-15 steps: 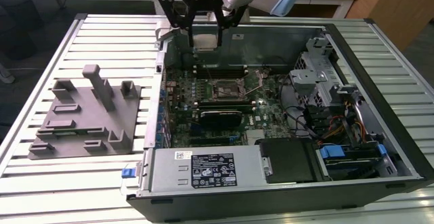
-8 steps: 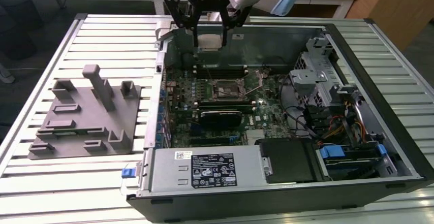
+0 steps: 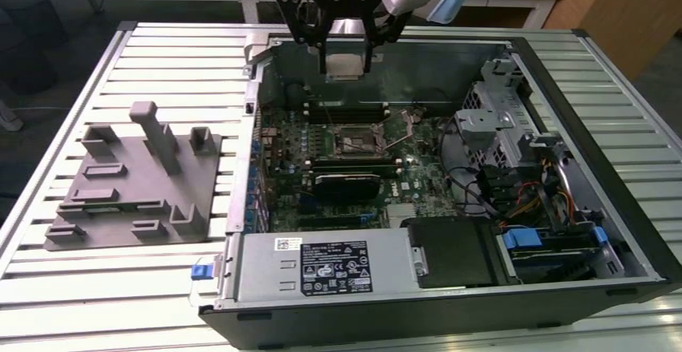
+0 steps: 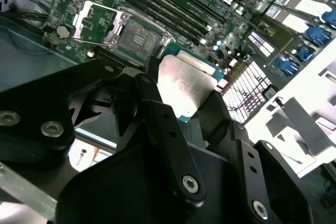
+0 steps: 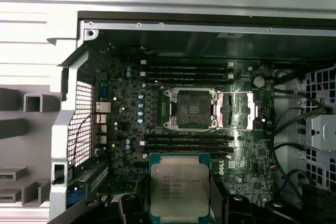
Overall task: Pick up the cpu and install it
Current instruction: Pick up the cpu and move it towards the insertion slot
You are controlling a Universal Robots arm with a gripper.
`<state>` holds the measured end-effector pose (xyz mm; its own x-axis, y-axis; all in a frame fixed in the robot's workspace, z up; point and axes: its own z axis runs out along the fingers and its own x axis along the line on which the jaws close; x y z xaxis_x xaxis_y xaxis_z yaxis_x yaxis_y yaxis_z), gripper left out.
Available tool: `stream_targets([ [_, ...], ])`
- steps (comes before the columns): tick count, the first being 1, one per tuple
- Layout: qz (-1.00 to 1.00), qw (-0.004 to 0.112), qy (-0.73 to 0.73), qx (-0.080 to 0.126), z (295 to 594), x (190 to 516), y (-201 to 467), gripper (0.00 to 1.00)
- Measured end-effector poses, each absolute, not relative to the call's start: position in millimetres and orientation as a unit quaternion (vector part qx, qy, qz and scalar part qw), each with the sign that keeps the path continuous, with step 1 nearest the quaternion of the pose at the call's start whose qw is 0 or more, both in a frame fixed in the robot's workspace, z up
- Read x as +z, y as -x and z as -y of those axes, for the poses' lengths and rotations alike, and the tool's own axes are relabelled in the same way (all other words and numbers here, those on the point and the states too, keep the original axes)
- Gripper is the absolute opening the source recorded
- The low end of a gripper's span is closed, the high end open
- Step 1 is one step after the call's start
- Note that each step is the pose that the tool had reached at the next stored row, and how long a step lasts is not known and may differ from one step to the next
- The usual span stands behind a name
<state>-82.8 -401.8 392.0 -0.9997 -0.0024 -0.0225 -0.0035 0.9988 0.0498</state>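
My gripper (image 3: 346,66) is shut on the cpu (image 3: 343,65), a small flat square chip with a silvery top, and holds it in the air above the inside of the open computer case (image 3: 640,244). In the first wrist view the cpu (image 5: 179,188) sits between the black fingers (image 5: 221,198), short of the socket. The motherboard socket (image 5: 190,108) lies open below, its metal frame flipped aside and its thin lever raised. The exterior view shows the socket (image 3: 359,139) in the middle of the green board, roughly below the gripper. The second wrist view shows the cpu (image 4: 181,85) and the socket (image 4: 137,37).
A grey fixture (image 3: 139,188) with upright posts lies on the slatted table at the exterior view's left. Inside the case are memory slots (image 3: 346,112), a black block (image 3: 343,184), a drive cage (image 3: 501,120) and cable bundles at the exterior view's right. A power supply (image 3: 319,266) fills the near side.
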Motion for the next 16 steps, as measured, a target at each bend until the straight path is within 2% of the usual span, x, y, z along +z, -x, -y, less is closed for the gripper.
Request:
stream_targets([
  [16,-1.0,0.011,0.001,0.025,398.5,391.2,43.6,0.54],
])
